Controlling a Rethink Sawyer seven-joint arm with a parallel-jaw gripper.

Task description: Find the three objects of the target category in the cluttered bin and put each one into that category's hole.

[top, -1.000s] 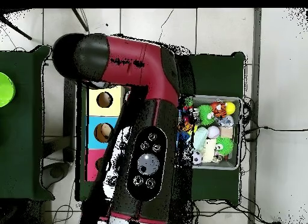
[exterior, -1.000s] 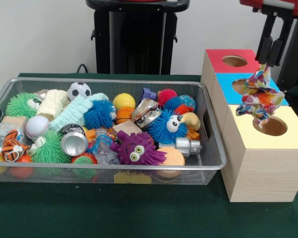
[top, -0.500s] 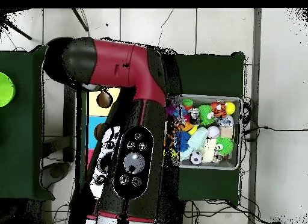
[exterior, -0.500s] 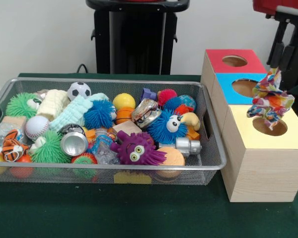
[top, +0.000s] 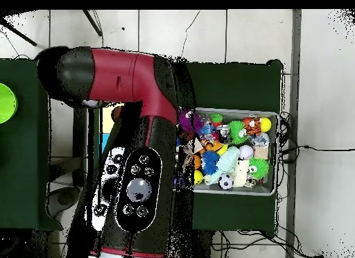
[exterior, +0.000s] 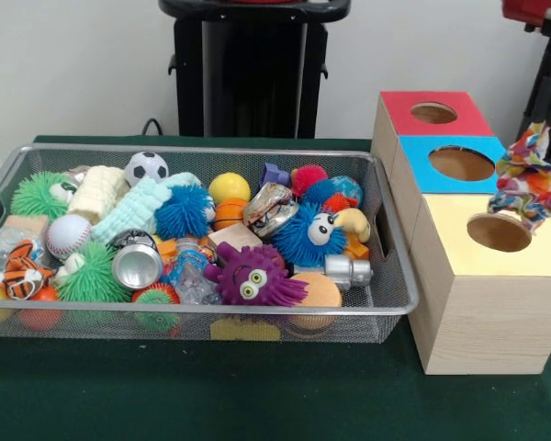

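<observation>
A wooden box stands right of the bin, topped by a red hole [exterior: 433, 113], a blue hole [exterior: 461, 163] and a yellow hole [exterior: 498, 232]. A colourful patterned cloth scrunchie [exterior: 531, 179] hangs in the air over the right rim of the yellow hole. My gripper [exterior: 544, 124] comes down at the picture's right edge, shut on the top of the scrunchie; most of it is cut off. In the overhead view the red and black arm [top: 139, 130] covers the box and hides the gripper.
The wire mesh bin [exterior: 386, 303] holds several toys: a purple spiky monster [exterior: 253, 276], a blue fuzzy creature [exterior: 308, 234], a soccer ball [exterior: 146, 168], a baseball [exterior: 67, 235], a metal can [exterior: 136, 265], green spiky balls. The bin [top: 272, 189] shows right of the arm from overhead.
In the front view the gripper has carried the scrunchie to the right, from over the blue and yellow border to the right rim of the yellow hole. The bin's contents have not moved.
</observation>
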